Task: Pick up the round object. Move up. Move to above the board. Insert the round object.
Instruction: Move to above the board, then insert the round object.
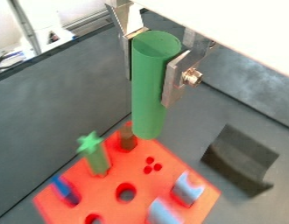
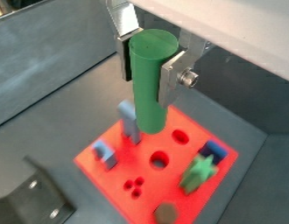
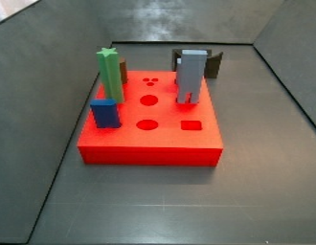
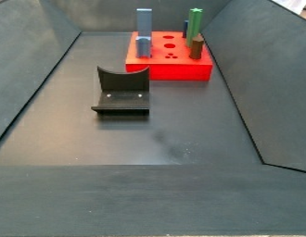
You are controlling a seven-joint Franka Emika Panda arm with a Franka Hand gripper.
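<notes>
Item — round object (image 1: 151, 87), green, clamped upright in the tool (image 1: 157, 63), poised above the board (image 1: 135, 197). We centre it over an empty round hole (image 2: 160, 160) — then lower straight, clear of neighbouring pegs.

Hand (image 1: 155, 54) above board (image 1: 158, 171); star peg (image 1: 93, 151) nearby

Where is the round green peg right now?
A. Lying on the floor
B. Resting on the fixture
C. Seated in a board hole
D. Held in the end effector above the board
D: in both wrist views the round object sits between the end effector plates, above the board.
</notes>
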